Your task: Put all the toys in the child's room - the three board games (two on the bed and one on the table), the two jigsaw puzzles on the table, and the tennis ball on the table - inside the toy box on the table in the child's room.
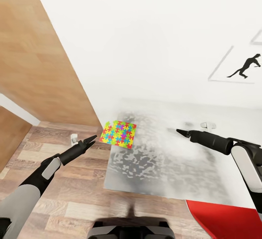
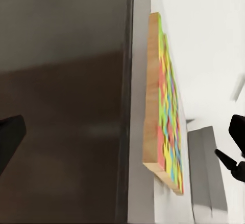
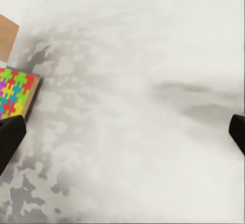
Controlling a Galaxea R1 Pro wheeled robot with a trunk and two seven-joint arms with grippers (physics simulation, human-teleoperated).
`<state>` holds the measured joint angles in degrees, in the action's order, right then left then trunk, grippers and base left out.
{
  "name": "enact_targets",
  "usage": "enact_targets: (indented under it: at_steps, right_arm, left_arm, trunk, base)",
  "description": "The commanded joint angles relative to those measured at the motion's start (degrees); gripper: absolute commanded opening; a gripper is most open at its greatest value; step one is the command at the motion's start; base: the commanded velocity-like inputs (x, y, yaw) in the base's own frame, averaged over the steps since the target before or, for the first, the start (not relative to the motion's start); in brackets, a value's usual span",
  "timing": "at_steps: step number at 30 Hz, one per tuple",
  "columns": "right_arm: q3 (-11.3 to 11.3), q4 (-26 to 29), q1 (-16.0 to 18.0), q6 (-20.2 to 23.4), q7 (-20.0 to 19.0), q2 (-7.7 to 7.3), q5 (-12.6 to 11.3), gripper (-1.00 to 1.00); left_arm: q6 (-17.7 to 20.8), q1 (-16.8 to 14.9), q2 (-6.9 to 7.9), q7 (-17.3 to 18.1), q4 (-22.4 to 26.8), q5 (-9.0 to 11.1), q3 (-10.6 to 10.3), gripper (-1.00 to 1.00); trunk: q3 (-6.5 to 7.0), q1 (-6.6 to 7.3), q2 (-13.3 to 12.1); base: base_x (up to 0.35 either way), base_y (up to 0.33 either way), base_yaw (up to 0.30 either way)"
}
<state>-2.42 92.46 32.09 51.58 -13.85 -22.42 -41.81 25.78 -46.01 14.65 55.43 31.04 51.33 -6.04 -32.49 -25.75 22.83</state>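
Head view: pale grey counter [image 1: 163, 166] against a white wall, wood-plank floor [image 1: 65, 195] at left, wooden panel [image 1: 40, 57] upper left. One jigsaw puzzle [image 1: 118, 134] lies flat on the counter's far left corner, by the edge. Left pincer [image 1: 91, 140] hangs over the floor just beside that corner, tips pointing at the puzzle, not touching it; its jaws look slightly parted. Right pincer [image 1: 181, 132] is over the counter, well apart from the puzzle, tips close together from this angle. A black animal silhouette picture [image 1: 244, 68] hangs on the wall at right. A red shape [image 1: 225, 219] shows at the bottom right, cannot tell what it is.

Left wrist view: puzzle [image 2: 163, 106] seen edge-on, wooden side and coloured top, resting on the counter edge [image 2: 138, 132]. Dark fingertips [image 2: 10, 139] sit at both frame sides, so the pincer is wide, nothing between. The right arm's tip shows beyond.

Right wrist view: mottled grey counter top [image 3: 132, 132], a corner of the puzzle [image 3: 15, 93] at the side near one fingertip [image 3: 9, 139]. Fingertips far apart, pincer wide, holding nothing.
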Motion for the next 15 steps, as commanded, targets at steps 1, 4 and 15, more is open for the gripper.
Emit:
enact_targets:
  at_steps: [1, 4, 15]
  right_arm:
    - [-0.1, 0.0, 0.0, 0.3, -0.5, 0.01, 0.4, 1.0]
    - [-0.1, 0.0, 0.0, 0.3, -0.5, 0.01, 0.4, 1.0]
    - [-0.1, 0.0, 0.0, 0.2, -0.5, 0.01, 0.4, 1.0]
  left_arm:
    - [0.5, 0.0, 0.07, 0.1, 0.0, 0.6, -0.3, 1.0]
    - [0.5, 0.0, 0.05, 0.2, 0.0, 0.6, -0.3, 1.0]
    - [0.6, 0.0, 0.03, 0.2, 0.0, 0.6, -0.2, 1.0]
  trunk:
    - [-0.08, -0.03, 0.1]
    - [-0.08, -0.03, 0.1]
    - [-0.08, -0.03, 0.1]
  base:
    - [0.0, 0.0, -0.217]
    - [0.0, 0.0, -0.227]
    - [0.0, 0.0, -0.123]
